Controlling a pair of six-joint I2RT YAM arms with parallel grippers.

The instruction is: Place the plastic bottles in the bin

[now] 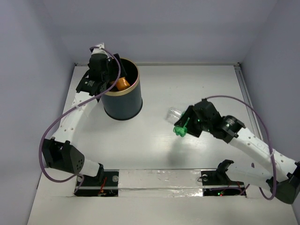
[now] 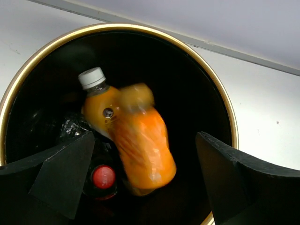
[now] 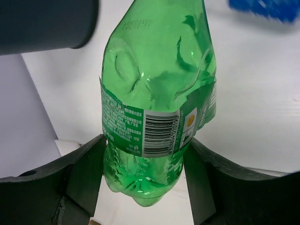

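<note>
The black bin with a gold rim (image 1: 133, 87) stands at the back left. My left gripper (image 1: 110, 75) hangs over its mouth, open and empty (image 2: 145, 183). An orange-filled bottle with an orange cap (image 2: 140, 140) is blurred below the jaws inside the bin (image 2: 226, 101), and it also shows in the top view (image 1: 123, 84). A red-capped bottle (image 2: 104, 176) lies deeper in the bin. My right gripper (image 1: 186, 125) is shut on the green bottle (image 3: 157, 93) at its lower body and holds it above the table right of centre (image 1: 180, 130).
A clear bottle (image 1: 174, 114) lies on the table just beyond the right gripper; a blurred blue patch (image 3: 262, 8) shows at the top of the right wrist view. The bin's dark wall (image 3: 47, 23) shows at the upper left there. Walls enclose the table.
</note>
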